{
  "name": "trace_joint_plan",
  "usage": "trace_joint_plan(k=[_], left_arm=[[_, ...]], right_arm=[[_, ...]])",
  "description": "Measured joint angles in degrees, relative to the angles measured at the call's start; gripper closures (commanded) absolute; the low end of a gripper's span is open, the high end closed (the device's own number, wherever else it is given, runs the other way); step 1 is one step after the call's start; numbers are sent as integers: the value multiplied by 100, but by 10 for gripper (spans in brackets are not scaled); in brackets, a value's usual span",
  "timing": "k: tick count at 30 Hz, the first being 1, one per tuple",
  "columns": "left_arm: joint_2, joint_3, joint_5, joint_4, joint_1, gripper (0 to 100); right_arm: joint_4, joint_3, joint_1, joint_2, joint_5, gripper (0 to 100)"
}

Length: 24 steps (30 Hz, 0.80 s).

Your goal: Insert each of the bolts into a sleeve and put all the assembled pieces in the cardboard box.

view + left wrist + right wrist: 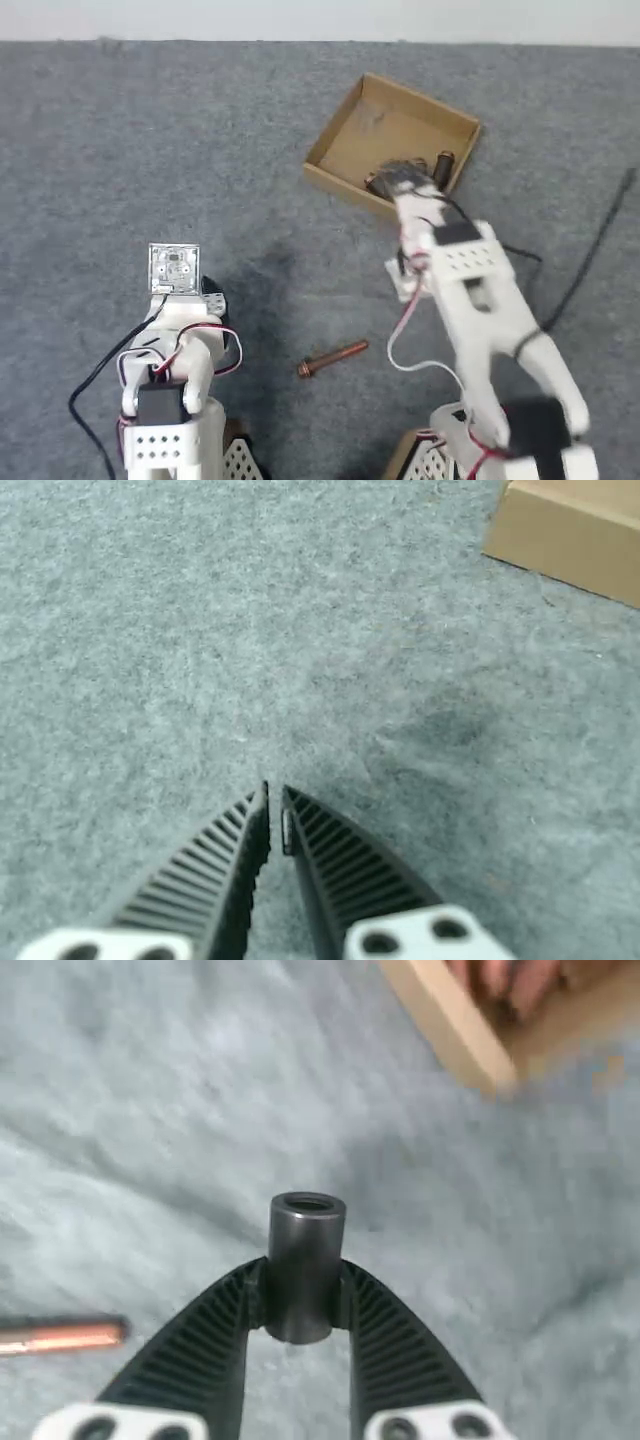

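My right end effector point(300, 1280) is clamped on a sleeve point(305, 1245) at the near wall of the box point(335, 185). The bolt point(333, 358) lies on the desk point(150, 130), nearer and to the left, its long axis about left-right. My left end effector point(275, 795) is closed and empty.

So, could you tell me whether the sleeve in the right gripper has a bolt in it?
Empty: the sleeve shows an open dark bore, and a copper bolt lies loose nearby.

The left arm point(170, 440) and right arm point(480, 290) are white plastic with black motors point(160, 408), trailing red, white and black cables point(400, 325). Their fingers point(340, 870) are black and ribbed.
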Motion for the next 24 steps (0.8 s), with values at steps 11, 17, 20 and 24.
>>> trace_joint_plan(k=[11,17,20,24], left_arm=[[0,0,0,0,0,983],[0,0,0,0,0,983],[0,0,0,158,0,983],[0,0,0,176,0,983]], right_arm=[[-615,2330,1996,-2119,193,991],[-958,3253,2796,-2892,659,991],[-985,3358,2971,-3059,818,991],[-985,3358,3033,-3095,879,991]])
